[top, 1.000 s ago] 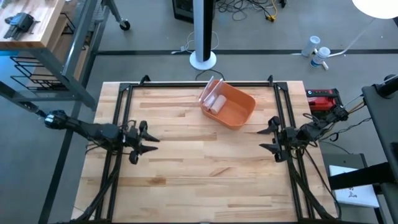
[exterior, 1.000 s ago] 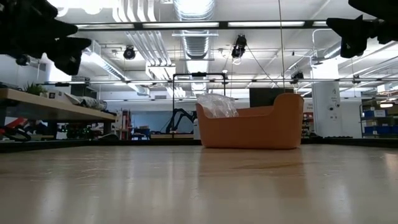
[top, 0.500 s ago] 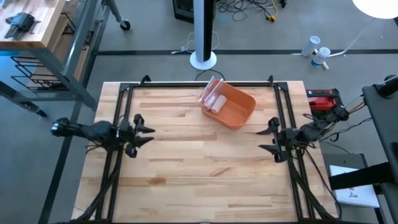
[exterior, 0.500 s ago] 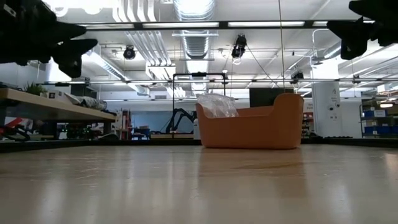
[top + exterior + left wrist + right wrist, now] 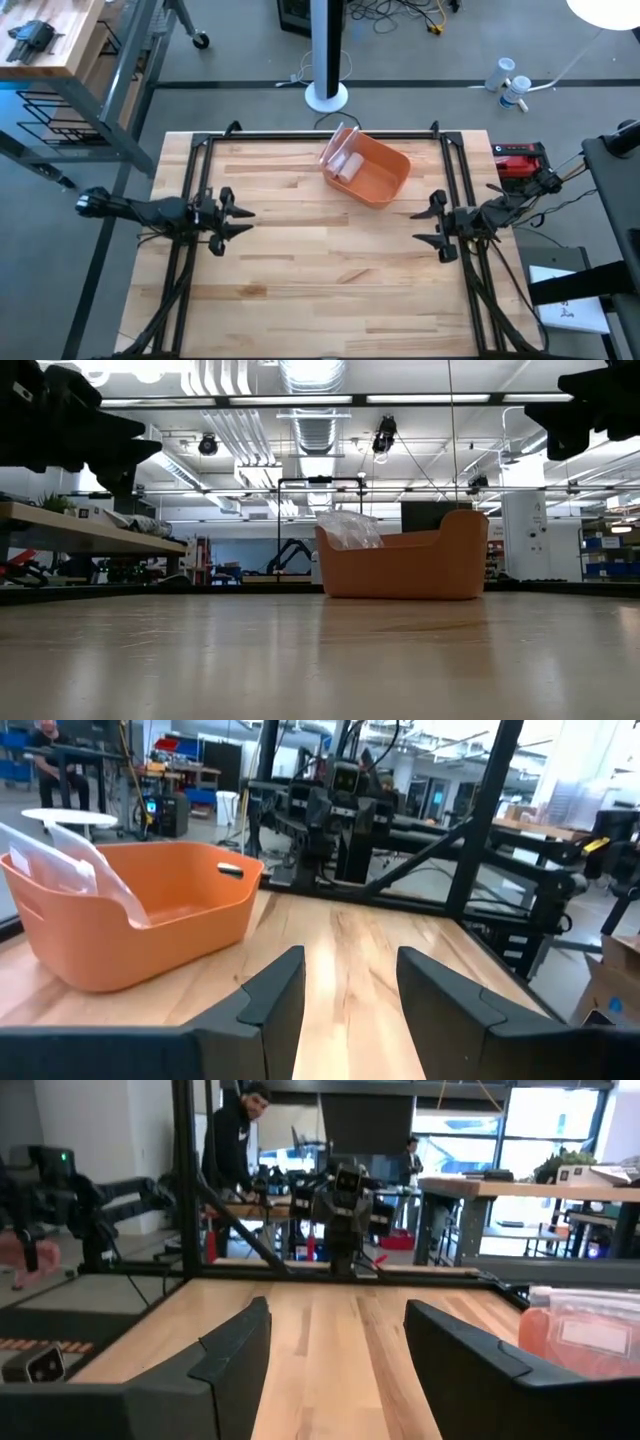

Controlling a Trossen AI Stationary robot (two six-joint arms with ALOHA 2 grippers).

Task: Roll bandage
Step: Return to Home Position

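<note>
Zip bag (image 5: 343,160) holding pale rolls lay inside orange bin (image 5: 388,178) at far middle of table (image 5: 320,280). Left gripper (image 5: 240,222) hovered by left edge, fingers spread, empty. Right gripper (image 5: 420,226) hovered by right edge, likewise spread, empty.

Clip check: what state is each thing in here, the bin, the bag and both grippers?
orange bin: upright on the table, at its far side, holding the bag.
transparent zip bag: inside the bin, leaning on its wall, top above the rim; whether it is sealed cannot be told.
left gripper: open, empty, above the table's left side.
right gripper: open, empty, above the table's right side.
</note>
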